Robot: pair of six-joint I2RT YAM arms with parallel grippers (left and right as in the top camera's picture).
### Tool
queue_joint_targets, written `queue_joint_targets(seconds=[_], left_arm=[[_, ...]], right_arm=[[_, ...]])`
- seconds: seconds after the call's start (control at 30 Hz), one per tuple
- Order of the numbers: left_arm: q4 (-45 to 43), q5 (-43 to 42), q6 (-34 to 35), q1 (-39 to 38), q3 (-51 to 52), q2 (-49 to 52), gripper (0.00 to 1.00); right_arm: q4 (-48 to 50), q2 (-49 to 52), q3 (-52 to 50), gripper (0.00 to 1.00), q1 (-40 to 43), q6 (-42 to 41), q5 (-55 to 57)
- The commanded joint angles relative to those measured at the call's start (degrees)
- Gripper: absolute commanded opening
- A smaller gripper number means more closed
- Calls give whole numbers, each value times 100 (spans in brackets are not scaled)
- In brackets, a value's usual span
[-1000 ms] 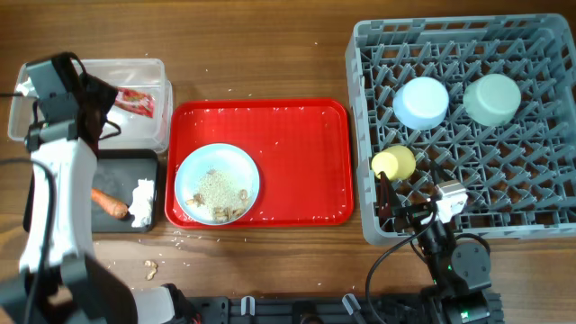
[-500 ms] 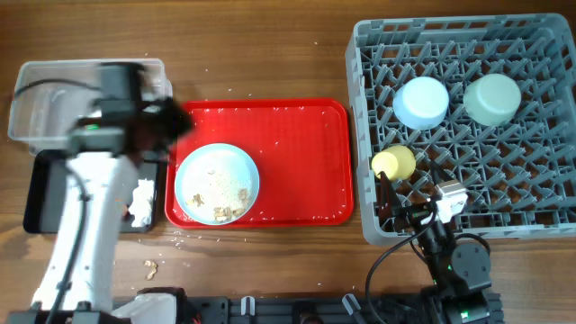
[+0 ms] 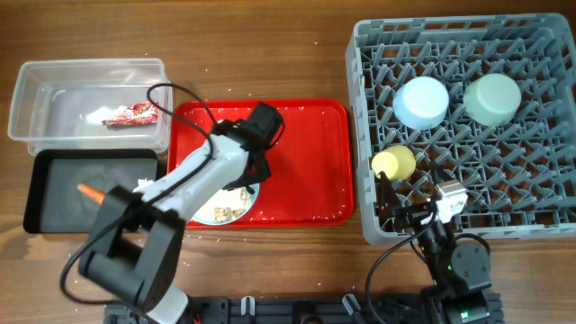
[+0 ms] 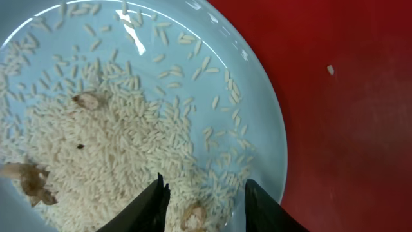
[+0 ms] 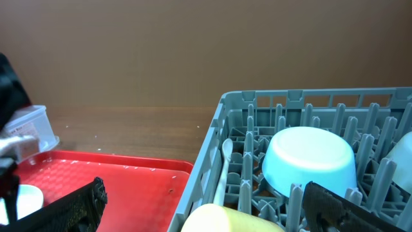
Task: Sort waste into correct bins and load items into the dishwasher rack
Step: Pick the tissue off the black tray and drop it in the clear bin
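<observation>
The pale-blue plate (image 3: 232, 205) lies on the red tray (image 3: 306, 162) and holds pale beige crumbs (image 4: 109, 148) that look like rice. My left gripper (image 3: 253, 173) is open just above the plate's right rim (image 4: 270, 116), and its fingertips (image 4: 206, 200) straddle a crumb lump. The red wrapper (image 3: 130, 114) lies in the clear tub (image 3: 54, 76). The carrot (image 3: 90, 191) and white tissue (image 3: 144, 185) lie in the black tray (image 3: 45, 211). The blue bowl (image 3: 421, 102), green bowl (image 3: 492, 97) and yellow cup (image 3: 394, 164) sit in the grey rack (image 3: 540, 207). My right gripper (image 5: 206, 196) is open at the rack's front-left corner.
The left arm lies across the plate's left half and the black tray's right edge. In the right wrist view the rack wall (image 5: 225, 122) rises beside the red tray (image 5: 116, 180), with the blue bowl (image 5: 309, 158) upside down behind the yellow cup (image 5: 225, 219).
My left arm has swung right from over the clear tub to the plate on the red tray. The wrapper stays in the tub. The right arm has not moved.
</observation>
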State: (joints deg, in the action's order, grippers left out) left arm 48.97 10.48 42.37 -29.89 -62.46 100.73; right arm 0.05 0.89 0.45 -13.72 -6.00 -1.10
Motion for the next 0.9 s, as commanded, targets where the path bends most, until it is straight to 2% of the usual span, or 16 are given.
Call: queue_joint_targets(seconds=[0.0,0.13,0.3,0.5,0.57,0.73,0.87], left_arm=[[-151,269,138,-188,44,350,38],[146,317,2,-208,-107,210,34],[570,229,9,-236,-459,-284,38],[645,391,22,-535,-315,-225,41],[946,638,306,-382,-323,-299,41],[1825,621,254,975,-321,-907,53],[1947,-356,-337,2570,-232,-1073,56]], right_arm=[[26,-61,-15,100,17,-57,-70],[26,-61,-15,100,17,-57,-68],[26,-61,-15,100,17,-55,-68],[26,-61,-15,100,17,-55,-68],[26,-61,-15,100,17,-52,-68],[26,-61,-15,100,17,-52,-68],[26,-61,-15,100,17,-55,-68]])
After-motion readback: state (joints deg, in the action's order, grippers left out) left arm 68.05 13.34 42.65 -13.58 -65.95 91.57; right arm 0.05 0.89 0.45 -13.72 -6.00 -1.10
